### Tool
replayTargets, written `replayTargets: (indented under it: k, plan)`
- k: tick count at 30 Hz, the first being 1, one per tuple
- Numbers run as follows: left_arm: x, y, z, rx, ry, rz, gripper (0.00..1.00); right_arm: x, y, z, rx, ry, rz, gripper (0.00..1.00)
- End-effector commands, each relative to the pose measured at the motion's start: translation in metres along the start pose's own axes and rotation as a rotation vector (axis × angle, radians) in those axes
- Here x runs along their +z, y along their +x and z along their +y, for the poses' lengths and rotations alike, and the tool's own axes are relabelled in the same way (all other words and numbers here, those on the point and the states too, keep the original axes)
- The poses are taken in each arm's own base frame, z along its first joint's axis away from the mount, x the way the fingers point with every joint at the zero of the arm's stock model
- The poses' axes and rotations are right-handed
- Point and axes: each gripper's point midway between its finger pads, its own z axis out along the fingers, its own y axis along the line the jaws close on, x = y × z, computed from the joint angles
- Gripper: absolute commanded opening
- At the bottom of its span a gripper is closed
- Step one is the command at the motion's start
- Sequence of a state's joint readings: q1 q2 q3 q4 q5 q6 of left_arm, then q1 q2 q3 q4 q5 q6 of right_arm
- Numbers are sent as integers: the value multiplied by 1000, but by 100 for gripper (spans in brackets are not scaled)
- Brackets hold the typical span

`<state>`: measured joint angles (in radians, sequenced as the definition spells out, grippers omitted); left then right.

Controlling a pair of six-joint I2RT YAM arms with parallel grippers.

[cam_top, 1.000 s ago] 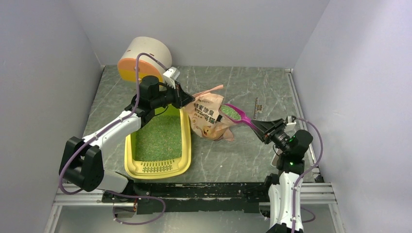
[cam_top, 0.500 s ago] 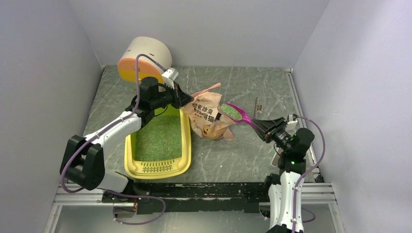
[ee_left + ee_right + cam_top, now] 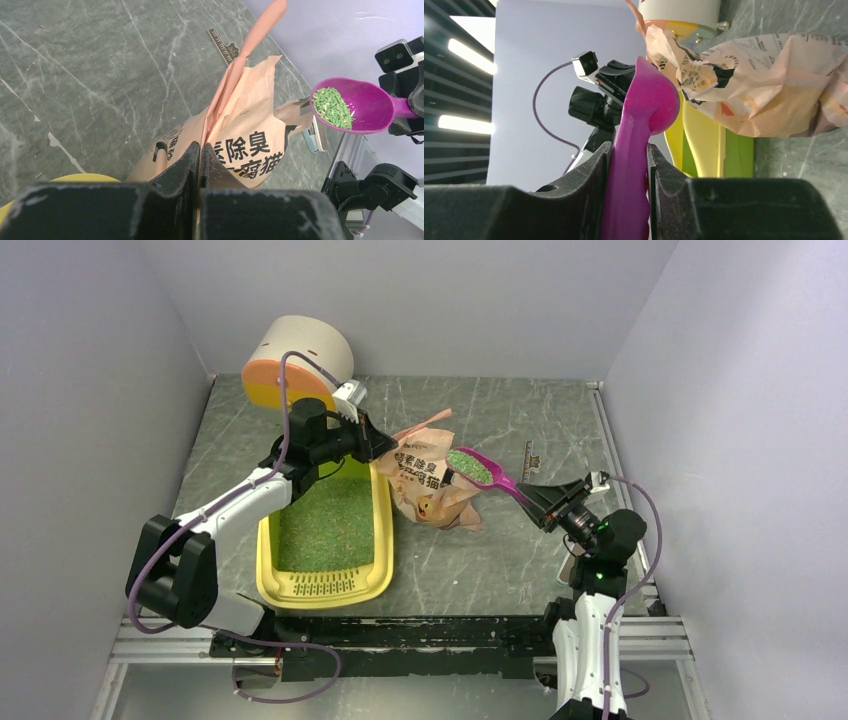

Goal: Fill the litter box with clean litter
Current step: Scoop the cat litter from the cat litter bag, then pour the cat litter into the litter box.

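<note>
The yellow litter box [image 3: 378, 540] lies at the left with green litter [image 3: 328, 522] in it; its wall also shows in the right wrist view [image 3: 704, 145]. My left gripper [image 3: 385, 448] is shut on the top edge of the pink-beige printed bag [image 3: 432, 485], pinching it in the left wrist view [image 3: 199, 150]. My right gripper [image 3: 532, 502] is shut on the handle of the magenta scoop [image 3: 478, 470], seen in the right wrist view [image 3: 629, 150]. The scoop [image 3: 352, 104] holds green litter [image 3: 332, 105] and hangs above the bag.
A white cylinder with an orange end [image 3: 292, 362] stands at the back left, behind the litter box. A small ruler-like strip [image 3: 529, 462] lies on the grey marbled table right of the bag. Walls close in on both sides.
The scoop with litter has hardly moved. The left gripper still pinches the bag.
</note>
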<state>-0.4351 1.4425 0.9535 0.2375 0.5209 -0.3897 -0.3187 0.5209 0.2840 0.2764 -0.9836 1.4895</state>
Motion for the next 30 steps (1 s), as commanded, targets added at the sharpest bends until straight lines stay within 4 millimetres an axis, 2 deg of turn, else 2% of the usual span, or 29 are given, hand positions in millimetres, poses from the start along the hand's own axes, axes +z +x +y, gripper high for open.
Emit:
replayTargets:
  k: [1, 8, 16, 30]
  plan:
    - [1, 3, 0, -4, 13, 16, 5, -2, 12, 17, -32, -74, 68, 0]
    - [-2, -2, -17, 20, 95, 31, 5, -1, 19, 22, -59, -69, 133, 0]
    - [-2, -7, -24, 23, 124, 18, 5, 3, 35, 33, -67, -88, 214, 0]
    - [-9, -12, -34, 39, 151, 16, 5, 34, 92, 44, -71, -111, 334, 0]
